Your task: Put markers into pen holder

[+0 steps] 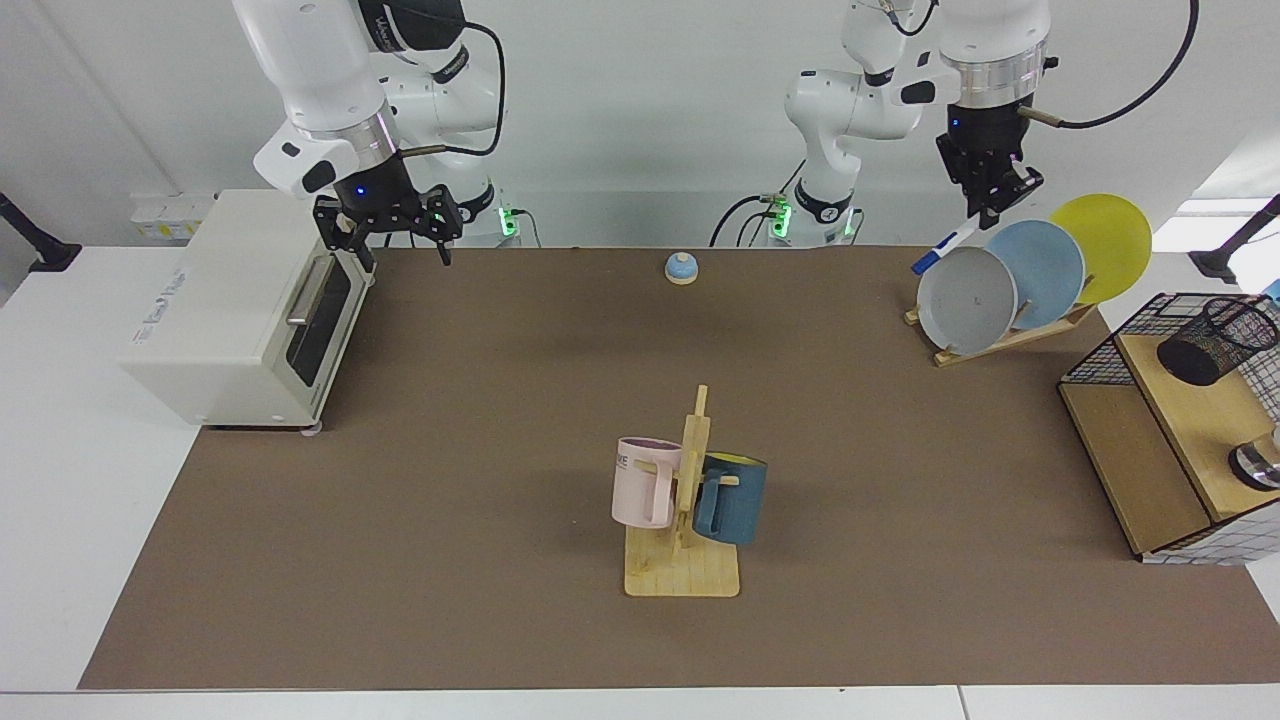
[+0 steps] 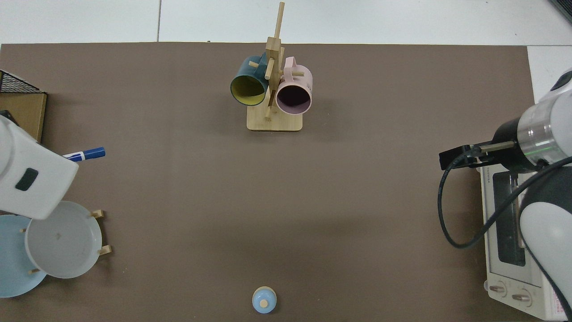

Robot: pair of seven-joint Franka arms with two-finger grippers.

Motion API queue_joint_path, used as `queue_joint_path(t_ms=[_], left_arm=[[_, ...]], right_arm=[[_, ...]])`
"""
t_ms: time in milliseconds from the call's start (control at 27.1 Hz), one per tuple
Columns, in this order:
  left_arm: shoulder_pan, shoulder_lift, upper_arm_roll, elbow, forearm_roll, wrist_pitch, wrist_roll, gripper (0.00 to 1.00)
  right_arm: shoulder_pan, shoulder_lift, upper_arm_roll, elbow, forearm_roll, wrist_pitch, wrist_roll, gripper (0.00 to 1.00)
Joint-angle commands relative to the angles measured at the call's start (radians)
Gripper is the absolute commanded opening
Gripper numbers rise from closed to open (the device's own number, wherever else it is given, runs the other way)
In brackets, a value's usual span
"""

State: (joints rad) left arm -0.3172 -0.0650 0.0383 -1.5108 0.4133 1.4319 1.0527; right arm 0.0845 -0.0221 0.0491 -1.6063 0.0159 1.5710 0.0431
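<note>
left end effector (image 1: 990, 207): raised, pointed down, apparently clamped shut | right end effector (image 1: 388, 226): held aloft, fingers spread, arm idle
</note>
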Motion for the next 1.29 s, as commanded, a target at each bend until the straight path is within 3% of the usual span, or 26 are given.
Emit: queue_joint_path(t_ms=[0, 701, 1033, 1254], left_arm=[[0.017, 0.024, 0.025, 0.038, 0.073, -0.013, 0.131, 0.0], [0.148, 0.022, 0.025, 0.038, 0.317, 0.13, 0.449, 0.0], [0.273, 0.024, 0.023, 0.032, 0.332, 0.226, 0.621, 0.0], [0.31, 0.024, 0.028, 0.029, 0.348, 0.277, 0.681, 0.0]], right_arm=[[-0.026, 0.027, 0.008, 0.043, -0.013, -0.035, -0.037, 1.0], [-0.048, 0.008, 0.011, 0.016, -0.001, -0.019, -0.025, 1.0], [-0.043, 0.008, 0.011, 0.014, -0.004, -0.019, 0.007, 1.0], [-0.037, 0.008, 0.012, 0.016, 0.007, -0.017, 0.023, 1.0]])
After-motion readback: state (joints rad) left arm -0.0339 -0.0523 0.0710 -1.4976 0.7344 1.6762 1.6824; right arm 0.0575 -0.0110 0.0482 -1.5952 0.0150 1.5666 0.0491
